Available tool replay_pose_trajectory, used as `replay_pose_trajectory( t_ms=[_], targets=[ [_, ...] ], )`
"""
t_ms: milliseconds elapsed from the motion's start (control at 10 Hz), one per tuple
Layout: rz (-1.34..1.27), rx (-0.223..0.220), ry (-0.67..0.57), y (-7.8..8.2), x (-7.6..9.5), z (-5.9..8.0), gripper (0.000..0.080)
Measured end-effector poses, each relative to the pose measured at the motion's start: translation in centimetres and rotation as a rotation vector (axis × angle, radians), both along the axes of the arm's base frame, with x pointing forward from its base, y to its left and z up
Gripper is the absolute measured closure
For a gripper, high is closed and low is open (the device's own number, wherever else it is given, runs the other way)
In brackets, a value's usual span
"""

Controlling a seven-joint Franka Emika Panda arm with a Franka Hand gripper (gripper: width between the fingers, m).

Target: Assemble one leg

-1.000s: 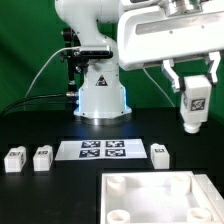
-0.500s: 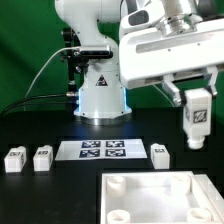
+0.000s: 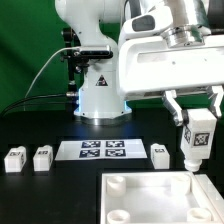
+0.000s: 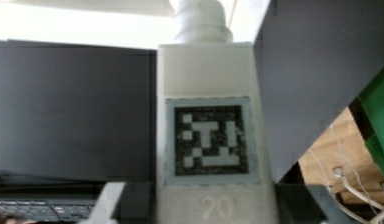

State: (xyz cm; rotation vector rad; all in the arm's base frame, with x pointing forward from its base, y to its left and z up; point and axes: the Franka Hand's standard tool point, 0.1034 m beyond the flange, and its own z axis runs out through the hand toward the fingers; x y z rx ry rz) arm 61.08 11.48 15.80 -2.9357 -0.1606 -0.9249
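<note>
My gripper (image 3: 197, 118) is shut on a white leg (image 3: 197, 140) with a black-and-white tag, held upright above the far right corner of the broad white slab (image 3: 150, 195). In the wrist view the leg (image 4: 210, 110) fills the middle, its tag facing the camera, with the fingers (image 4: 127, 205) on both sides of its near end. Three more legs lie on the table: two at the exterior view's left (image 3: 15, 159) (image 3: 42, 157) and one right of the marker board (image 3: 159, 153).
The marker board (image 3: 103, 150) lies flat on the black table in front of the robot base (image 3: 100, 95). The slab with round corner sockets fills the near right of the table.
The gripper has carried the leg downward and slightly to the exterior view's right, closer to the slab's far right corner.
</note>
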Motion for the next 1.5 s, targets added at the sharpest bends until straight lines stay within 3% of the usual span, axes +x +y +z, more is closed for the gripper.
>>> replay_pose_trajectory(
  t_ms=[500,800,900,1500],
  targets=[
    [0.000,-0.001,-0.007,-0.1,0.0,-0.2,0.0506],
    [-0.009,-0.010,-0.064,-0.7,0.7,-2.1,0.0506],
    [-0.003,-0.010,-0.061,-0.3,0.9,-2.9,0.0506],
    [-0.008,-0.015,-0.046,-0.5,2.3,-4.9,0.0506]
  ],
)
